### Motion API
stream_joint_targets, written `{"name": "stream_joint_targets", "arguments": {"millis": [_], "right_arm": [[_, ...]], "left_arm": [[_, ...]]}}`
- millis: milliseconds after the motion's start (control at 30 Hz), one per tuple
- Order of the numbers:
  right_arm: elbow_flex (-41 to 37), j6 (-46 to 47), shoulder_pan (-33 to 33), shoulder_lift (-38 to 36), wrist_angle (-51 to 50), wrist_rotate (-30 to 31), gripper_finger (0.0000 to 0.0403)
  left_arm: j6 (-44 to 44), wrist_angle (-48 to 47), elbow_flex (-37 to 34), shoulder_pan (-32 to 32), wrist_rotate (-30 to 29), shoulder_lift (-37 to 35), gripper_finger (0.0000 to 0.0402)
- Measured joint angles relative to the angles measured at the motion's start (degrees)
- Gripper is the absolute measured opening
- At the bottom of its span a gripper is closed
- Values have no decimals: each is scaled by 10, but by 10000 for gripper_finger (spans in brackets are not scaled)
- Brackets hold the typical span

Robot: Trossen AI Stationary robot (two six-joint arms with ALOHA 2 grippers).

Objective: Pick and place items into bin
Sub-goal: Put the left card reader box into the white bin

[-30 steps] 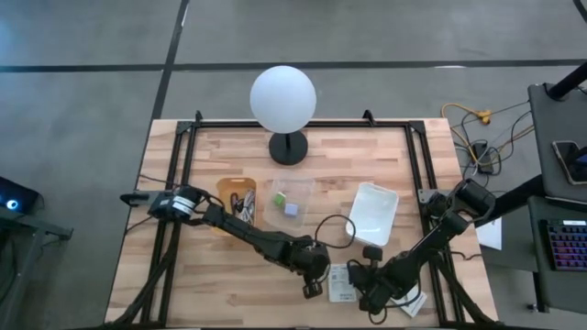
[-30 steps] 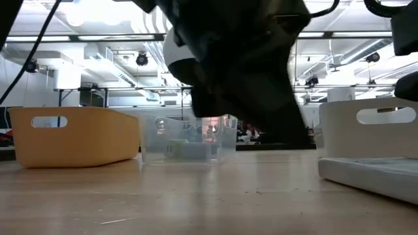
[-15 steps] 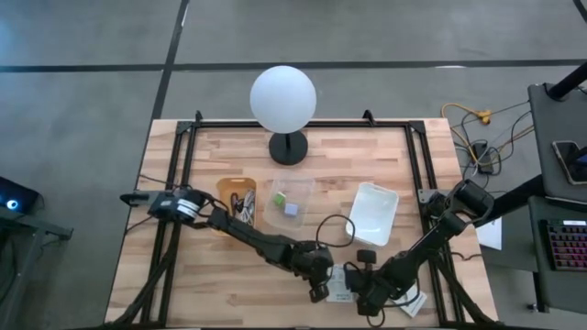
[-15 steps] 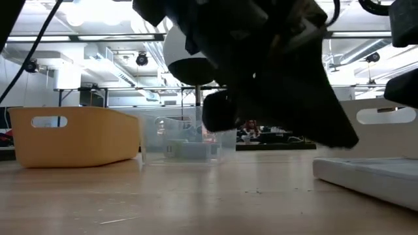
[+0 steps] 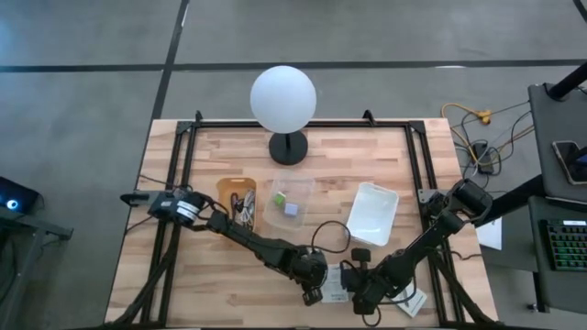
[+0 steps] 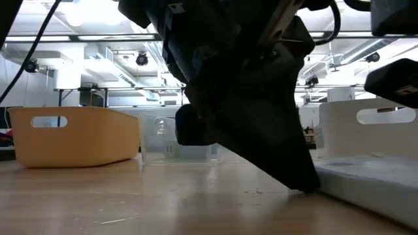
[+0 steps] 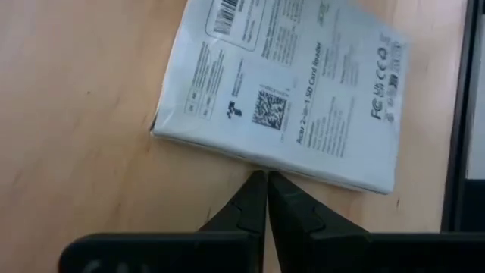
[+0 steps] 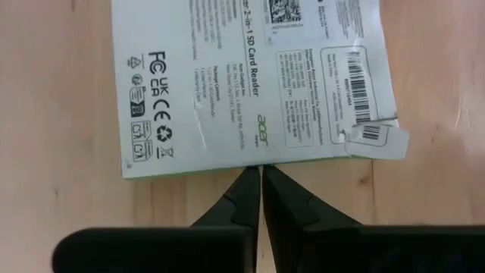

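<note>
A flat white printed packet (image 5: 335, 284) lies on the wooden table near its near edge. It also shows in the left wrist view (image 7: 280, 98) and the right wrist view (image 8: 250, 83). My left gripper (image 5: 310, 294) (image 7: 265, 176) is shut, its tips at the packet's left edge. My right gripper (image 5: 359, 300) (image 8: 261, 168) is shut, its tips at the packet's opposite edge. A green cube (image 5: 278, 197) and a light blue cube (image 5: 292, 209) lie in a clear bin (image 5: 303, 188). Thin cables lie in a yellow bin (image 5: 225, 188). My left gripper's shut fingertips meet one long edge of the packet (image 7: 258, 164), near its middle, coming slanting down from the table's left. The packet lies flat on the table. My right gripper's shut fingertips meet the packet's opposite long edge (image 8: 258, 162), near its middle, coming from the table's right.
A white bin (image 5: 374, 213) stands right of the clear bin. A white globe lamp (image 5: 284, 99) on a black base stands at the far edge. A black cable loop (image 5: 332, 229) lies beside the white bin. Another white packet (image 5: 413, 304) lies at the near right.
My right gripper has gone a little toward the table's left, closing in on the packet. In the low view the arms have come down, and a dark tip now reaches the table top.
</note>
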Motion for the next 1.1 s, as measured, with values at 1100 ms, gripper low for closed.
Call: {"name": "stream_joint_targets", "arguments": {"millis": [1100], "right_arm": [[-4, -25, -11, 0, -1, -1, 9]], "left_arm": [[15, 19, -14, 1, -56, -30, 0]]}}
